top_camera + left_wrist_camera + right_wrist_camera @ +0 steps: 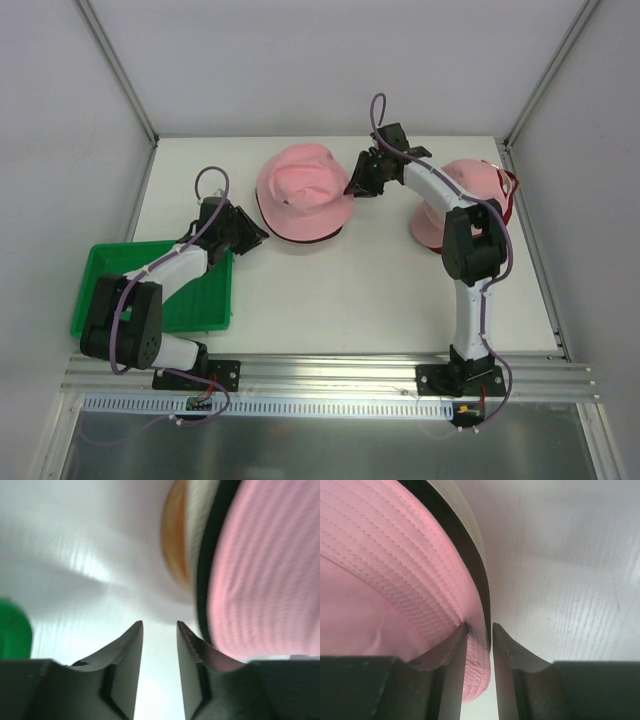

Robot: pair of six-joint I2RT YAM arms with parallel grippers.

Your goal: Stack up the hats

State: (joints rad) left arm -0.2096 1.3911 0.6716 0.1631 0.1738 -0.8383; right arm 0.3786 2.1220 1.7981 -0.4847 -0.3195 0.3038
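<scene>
Top external — pink bucket hat [303, 192] atop black hat [460, 540], middle of desk [350, 290] | right hand [353, 187] slightly apart, straddling pink brim — apparently loose | left hand [258, 238] apart, just beside hats' left edge

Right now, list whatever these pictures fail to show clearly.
- Top view: the right arm covers part of the pink hat and anything beneath it.
- Left wrist: blur leaves the orange-brown shape unidentifiable.
- Right wrist: too close to tell whether the right gripper grips the pink brim or only straddles it.
</scene>
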